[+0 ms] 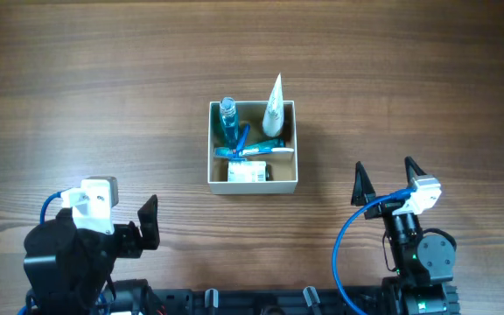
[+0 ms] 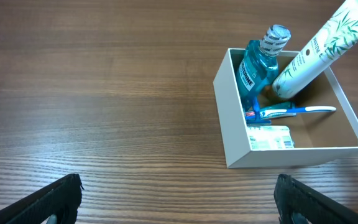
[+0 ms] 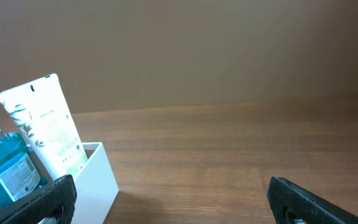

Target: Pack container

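Observation:
The container is a white-walled square box with a tan inside, at the middle of the table. In it are a blue mouthwash bottle, a white tube leaning on the far right wall, a blue toothbrush and a small white packet. The box also shows in the left wrist view and the right wrist view. My left gripper is open and empty, near left of the box. My right gripper is open and empty, near right of it.
The wooden table runs all around the box. The arm bases and blue cables sit at the near edge.

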`<action>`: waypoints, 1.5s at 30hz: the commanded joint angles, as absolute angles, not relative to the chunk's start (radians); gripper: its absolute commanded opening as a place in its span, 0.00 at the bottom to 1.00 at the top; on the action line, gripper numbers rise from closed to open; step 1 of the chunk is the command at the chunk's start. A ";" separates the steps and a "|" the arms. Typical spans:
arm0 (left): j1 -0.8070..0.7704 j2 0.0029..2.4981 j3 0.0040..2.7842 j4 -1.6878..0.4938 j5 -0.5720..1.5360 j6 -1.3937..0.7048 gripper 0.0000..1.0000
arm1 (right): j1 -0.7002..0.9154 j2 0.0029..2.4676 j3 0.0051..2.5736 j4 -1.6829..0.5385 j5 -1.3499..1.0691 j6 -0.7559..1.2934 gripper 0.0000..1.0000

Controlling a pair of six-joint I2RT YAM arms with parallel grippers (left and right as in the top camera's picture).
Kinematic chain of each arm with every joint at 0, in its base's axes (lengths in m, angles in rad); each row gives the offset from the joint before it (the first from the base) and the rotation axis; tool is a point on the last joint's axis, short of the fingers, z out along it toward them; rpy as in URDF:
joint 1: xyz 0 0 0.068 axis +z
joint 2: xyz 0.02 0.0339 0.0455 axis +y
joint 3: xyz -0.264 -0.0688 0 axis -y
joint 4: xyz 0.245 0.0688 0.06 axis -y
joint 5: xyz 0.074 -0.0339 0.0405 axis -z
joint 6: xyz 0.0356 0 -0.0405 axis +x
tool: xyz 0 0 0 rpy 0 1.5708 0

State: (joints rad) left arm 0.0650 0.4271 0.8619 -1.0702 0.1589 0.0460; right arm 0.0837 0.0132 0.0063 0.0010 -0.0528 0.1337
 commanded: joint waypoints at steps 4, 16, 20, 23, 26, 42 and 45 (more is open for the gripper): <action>0.070 0.421 0.857 -1.068 0.186 0.036 1.00 | 0.082 0.009 0.006 0.002 -0.068 0.150 1.00; 0.070 0.421 0.857 -1.068 0.186 0.036 1.00 | 0.082 0.010 0.006 0.002 -0.068 0.150 1.00; 0.070 0.421 0.857 -1.068 0.186 0.036 1.00 | 0.082 0.010 0.006 0.002 -0.068 0.150 1.00; 0.071 0.404 0.856 -1.086 0.144 0.052 1.00 | 0.082 0.010 0.006 0.002 -0.068 0.150 1.00; 0.071 0.352 0.818 -1.081 0.159 0.051 1.00 | 0.082 0.010 0.006 0.002 -0.068 0.150 1.00; 0.060 0.003 0.071 -0.025 0.245 0.044 1.00 | 0.082 0.010 0.006 0.002 -0.068 0.150 1.00; 0.047 0.003 0.030 0.005 0.159 0.043 1.00 | 0.082 0.010 0.006 0.002 -0.068 0.150 1.00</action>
